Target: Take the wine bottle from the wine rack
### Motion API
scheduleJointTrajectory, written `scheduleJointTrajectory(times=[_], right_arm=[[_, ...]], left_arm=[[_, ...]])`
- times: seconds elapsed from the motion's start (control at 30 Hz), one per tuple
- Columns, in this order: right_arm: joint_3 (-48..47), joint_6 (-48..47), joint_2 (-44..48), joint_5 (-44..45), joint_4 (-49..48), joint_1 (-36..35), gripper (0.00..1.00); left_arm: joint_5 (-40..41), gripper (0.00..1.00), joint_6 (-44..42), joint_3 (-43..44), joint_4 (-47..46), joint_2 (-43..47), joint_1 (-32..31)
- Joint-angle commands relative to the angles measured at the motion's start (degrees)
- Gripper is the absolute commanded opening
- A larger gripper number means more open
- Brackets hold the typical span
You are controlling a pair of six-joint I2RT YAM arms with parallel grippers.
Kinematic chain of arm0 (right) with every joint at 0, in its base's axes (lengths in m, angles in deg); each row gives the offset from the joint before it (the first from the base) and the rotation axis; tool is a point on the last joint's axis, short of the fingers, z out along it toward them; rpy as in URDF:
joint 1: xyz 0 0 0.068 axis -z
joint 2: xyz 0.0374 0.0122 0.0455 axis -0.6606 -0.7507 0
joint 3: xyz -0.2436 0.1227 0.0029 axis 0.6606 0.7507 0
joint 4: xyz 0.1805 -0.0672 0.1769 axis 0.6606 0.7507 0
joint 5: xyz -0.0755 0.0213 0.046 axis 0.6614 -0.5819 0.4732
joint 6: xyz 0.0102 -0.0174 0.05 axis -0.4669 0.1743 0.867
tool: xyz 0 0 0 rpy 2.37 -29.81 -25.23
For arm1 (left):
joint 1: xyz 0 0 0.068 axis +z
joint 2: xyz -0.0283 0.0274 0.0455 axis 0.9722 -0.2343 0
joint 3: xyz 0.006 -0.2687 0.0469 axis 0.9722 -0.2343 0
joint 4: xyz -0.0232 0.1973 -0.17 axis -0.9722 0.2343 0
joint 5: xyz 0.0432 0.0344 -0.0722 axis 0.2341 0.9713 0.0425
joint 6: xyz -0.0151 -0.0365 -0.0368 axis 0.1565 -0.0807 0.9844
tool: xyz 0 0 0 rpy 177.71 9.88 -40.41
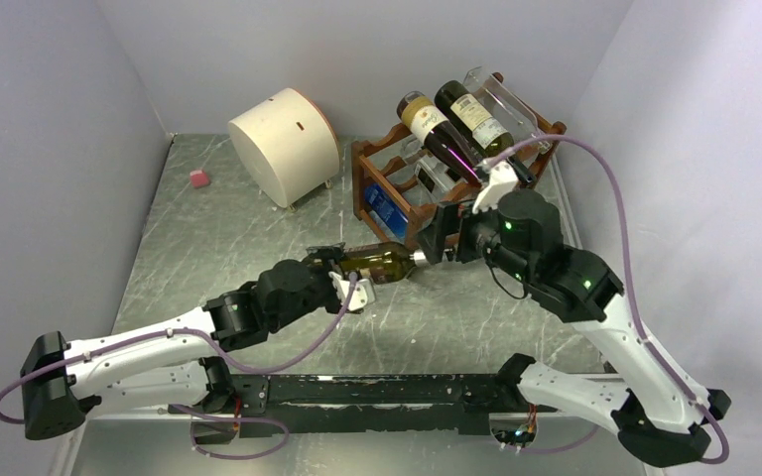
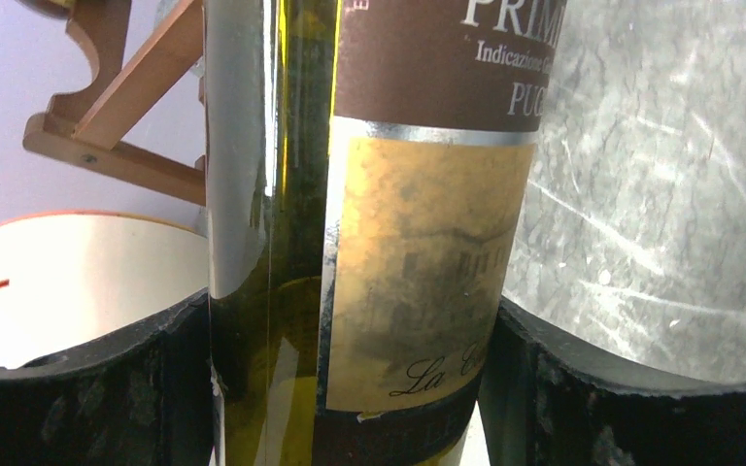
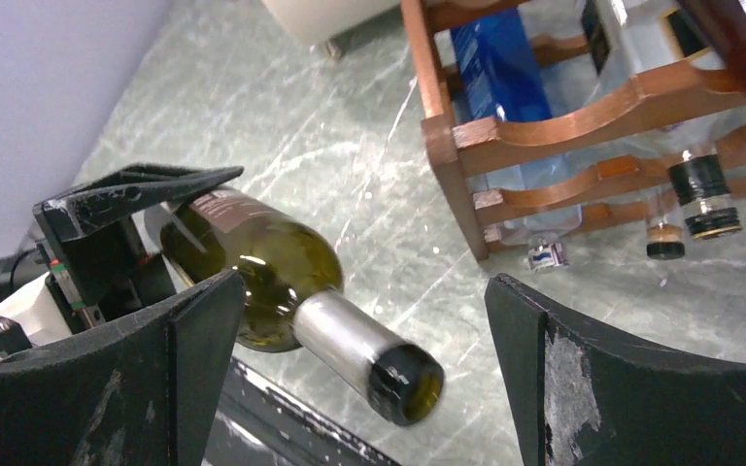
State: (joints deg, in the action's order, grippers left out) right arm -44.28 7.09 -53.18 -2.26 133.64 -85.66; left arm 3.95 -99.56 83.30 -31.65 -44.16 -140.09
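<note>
Just in front of the rack (image 1: pixel 375 177), left gripper (image 1: pixel 334 262) is pinching the bottle (image 1: pixel 385 263), which sits level, long axis left-right, neck toward the wide-spread right gripper (image 1: pixel 441 234).

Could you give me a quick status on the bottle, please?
Left gripper shut on wine bottle, mid-body. Bottle level, off the wine rack. Right gripper open, above the neck, not touching.
</note>
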Motion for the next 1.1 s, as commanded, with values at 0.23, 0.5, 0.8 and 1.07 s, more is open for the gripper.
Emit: scheduleJointTrajectory(times=[0.23,0.5,0.8,1.07], right_arm=[[6.4,9.5,4.3,2.8,-13.0,0.2,0.96],[10.4,13.8,2.1,-6.5,-24.8,0.2,0.76],[12.2,16.1,0.3,-8.6,-29.3,0.1,0.53],[12.6,16.3,-2.6,-11.3,-32.4,0.3,0.56]], left_arm=[[0.3,0.07,25.5,-4.8,-13.9,9.0,1.1],[-0.3,0.07,32.2,-8.4,-15.9,12.0,1.1],[-0.3,0.07,35.0,-11.2,-17.7,14.8,1.1],[-1.3,0.07,35.1,-11.0,-17.6,14.1,1.1]])
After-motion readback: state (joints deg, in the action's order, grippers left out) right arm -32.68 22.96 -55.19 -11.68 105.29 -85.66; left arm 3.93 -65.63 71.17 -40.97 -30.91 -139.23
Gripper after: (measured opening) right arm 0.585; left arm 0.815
